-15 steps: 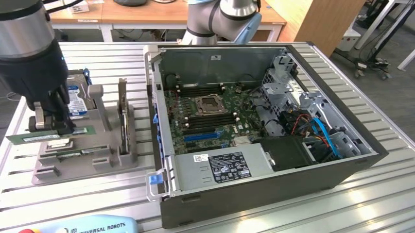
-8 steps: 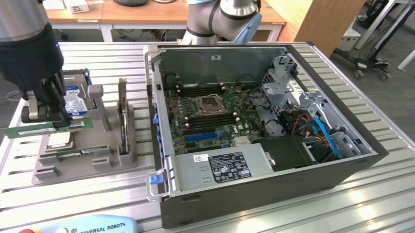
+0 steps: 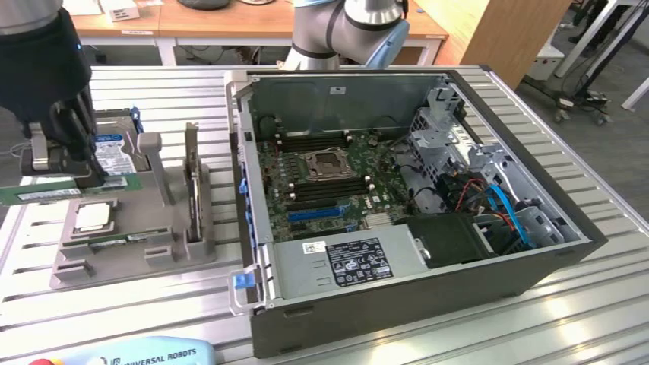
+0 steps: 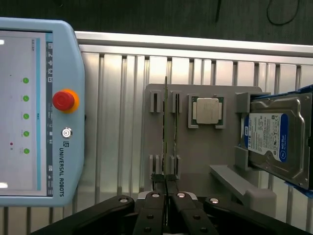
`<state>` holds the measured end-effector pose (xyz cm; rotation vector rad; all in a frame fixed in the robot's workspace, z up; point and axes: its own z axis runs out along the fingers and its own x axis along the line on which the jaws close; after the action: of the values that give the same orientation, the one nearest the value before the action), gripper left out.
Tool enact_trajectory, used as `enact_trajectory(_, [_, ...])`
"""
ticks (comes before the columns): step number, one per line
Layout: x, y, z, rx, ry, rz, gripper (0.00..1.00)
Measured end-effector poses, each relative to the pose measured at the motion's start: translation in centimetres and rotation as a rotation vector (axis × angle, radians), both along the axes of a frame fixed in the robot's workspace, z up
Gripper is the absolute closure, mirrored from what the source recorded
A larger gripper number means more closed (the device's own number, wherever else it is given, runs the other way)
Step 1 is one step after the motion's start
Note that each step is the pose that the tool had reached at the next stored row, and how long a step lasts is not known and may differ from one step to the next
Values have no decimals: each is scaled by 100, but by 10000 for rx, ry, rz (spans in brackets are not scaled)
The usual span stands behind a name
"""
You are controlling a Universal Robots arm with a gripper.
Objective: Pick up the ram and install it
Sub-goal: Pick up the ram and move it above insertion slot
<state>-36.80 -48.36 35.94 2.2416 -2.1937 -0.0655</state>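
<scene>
The ram (image 3: 45,193) is a long thin green strip held level at the exterior view's left, just above the grey holder (image 3: 132,258). My black gripper (image 3: 63,176) is shut on its top edge, one finger on each side. In the wrist view the ram (image 4: 166,127) appears edge-on as a thin line running out from between the closed fingers of the gripper (image 4: 166,198), over the holder's slots (image 4: 164,103). The open computer case (image 3: 527,251) with its motherboard (image 3: 324,175) lies to the exterior view's right of the gripper.
The holder also carries a square silver processor (image 3: 91,217) (image 4: 207,110), a blue-labelled hard drive (image 3: 112,148) (image 4: 276,139) and a green strip in a low slot (image 3: 127,240). A teach pendant (image 3: 132,353) (image 4: 34,112) lies at the slatted table's near edge.
</scene>
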Motion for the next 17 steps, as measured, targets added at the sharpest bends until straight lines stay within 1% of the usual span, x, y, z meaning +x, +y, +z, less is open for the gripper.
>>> enact_trajectory(10, [0,8,272,-1,-22,0,89])
enact_trajectory(17, [0,12,401,0,-30,0,89])
